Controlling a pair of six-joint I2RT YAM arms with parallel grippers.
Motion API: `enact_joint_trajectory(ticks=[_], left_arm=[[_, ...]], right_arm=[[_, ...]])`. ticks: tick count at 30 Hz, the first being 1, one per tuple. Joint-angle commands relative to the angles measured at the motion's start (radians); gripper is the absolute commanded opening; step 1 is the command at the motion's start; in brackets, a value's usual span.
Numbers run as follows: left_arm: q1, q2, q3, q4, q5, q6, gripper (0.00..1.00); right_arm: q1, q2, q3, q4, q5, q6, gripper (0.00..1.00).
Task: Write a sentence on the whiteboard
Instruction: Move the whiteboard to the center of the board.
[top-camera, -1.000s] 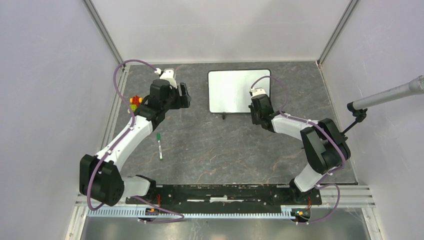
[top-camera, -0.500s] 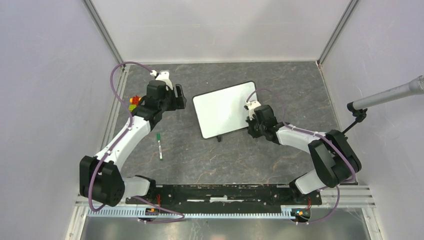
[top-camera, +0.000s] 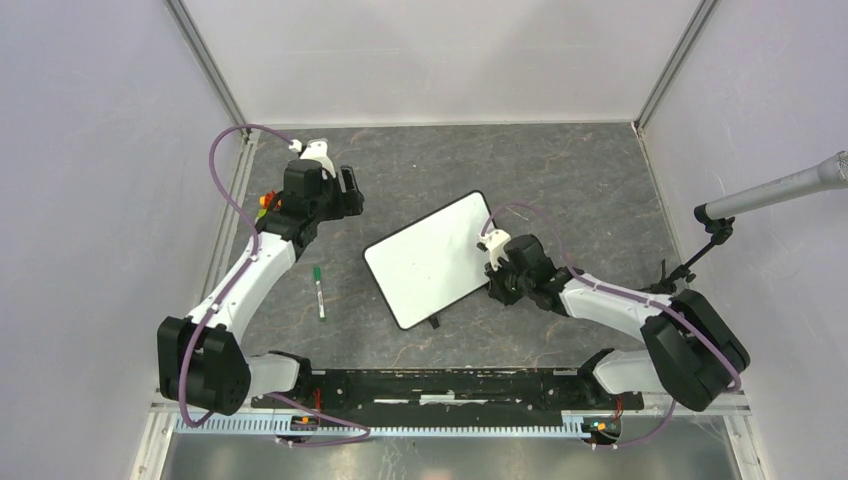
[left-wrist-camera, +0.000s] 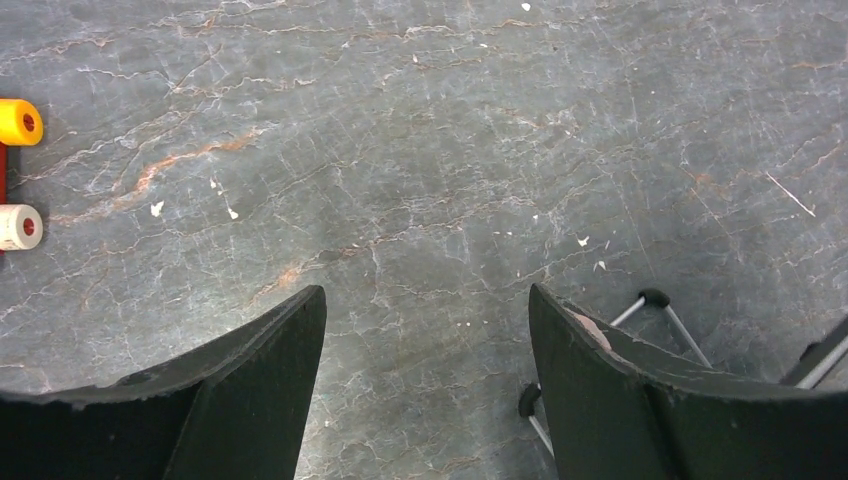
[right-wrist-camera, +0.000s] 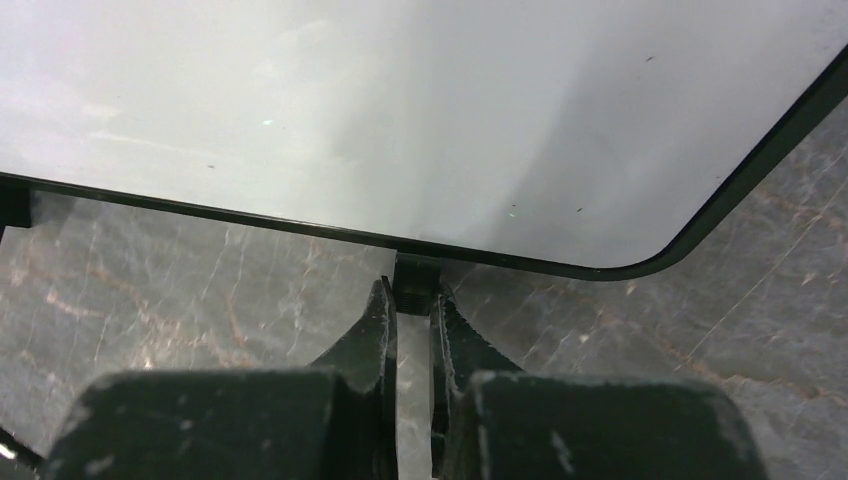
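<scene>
The right tool (right-wrist-camera: 412, 300) is closed on the whiteboard (top-camera: 425, 262) at its 3 o'clock edge. The open left tool (left-wrist-camera: 425, 300) has the marker (top-camera: 318, 291) at its 6 o'clock, lying 12-to-6.

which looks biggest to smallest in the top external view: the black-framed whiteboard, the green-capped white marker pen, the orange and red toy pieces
1. black-framed white whiteboard
2. green-capped white marker pen
3. orange and red toy pieces, partly hidden, so their rank against the pen is unsure

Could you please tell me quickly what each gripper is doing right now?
Left gripper: open, holding nothing.
Right gripper: shut on the whiteboard, at its frame.
</scene>
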Motion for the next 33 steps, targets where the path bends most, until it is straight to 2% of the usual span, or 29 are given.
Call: enact_joint_trajectory(ticks=[1, 4, 5, 7, 9, 13, 18, 22, 25, 27, 33], left_arm=[[0.014, -0.021, 0.015, 0.002, 0.014, 0.019, 0.8], [0.021, -0.014, 0.016, -0.002, 0.033, 0.022, 0.8], [0.023, -0.01, 0.016, -0.003, 0.041, 0.026, 0.8], [0.023, 0.001, 0.021, -0.005, 0.083, 0.047, 0.81], [0.025, 0.02, 0.034, -0.017, 0.132, 0.08, 0.81], [0.025, 0.09, 0.087, -0.073, 0.229, 0.136, 0.81], [0.033, 0.166, 0.135, -0.105, 0.346, 0.159, 0.83], [0.07, 0.202, 0.174, -0.131, 0.429, 0.152, 0.86], [0.131, 0.2, 0.204, -0.21, 0.475, 0.205, 0.88], [0.158, 0.187, 0.216, -0.281, 0.464, 0.256, 0.88], [0.28, 0.144, 0.186, -0.489, 0.349, 0.453, 0.84]], right_arm=[[0.032, -0.064, -0.056, -0.049, -0.073, -0.027, 0.0], [0.035, -0.1, -0.094, -0.036, -0.093, -0.031, 0.03], [0.035, -0.103, -0.097, -0.041, -0.105, -0.031, 0.08], [0.034, -0.108, -0.107, -0.044, -0.138, -0.032, 0.3], [0.036, -0.116, -0.12, -0.036, -0.18, -0.037, 0.38], [0.044, -0.135, -0.117, -0.027, -0.249, -0.056, 0.43], [0.081, -0.155, -0.1, -0.012, -0.298, -0.104, 0.44], [0.133, -0.177, -0.087, -0.044, -0.307, -0.143, 0.46], [0.142, -0.232, -0.057, -0.124, -0.27, -0.205, 0.47], [0.142, -0.266, -0.031, -0.174, -0.25, -0.241, 0.51], [0.132, -0.373, 0.051, -0.256, -0.219, -0.298, 0.76]])
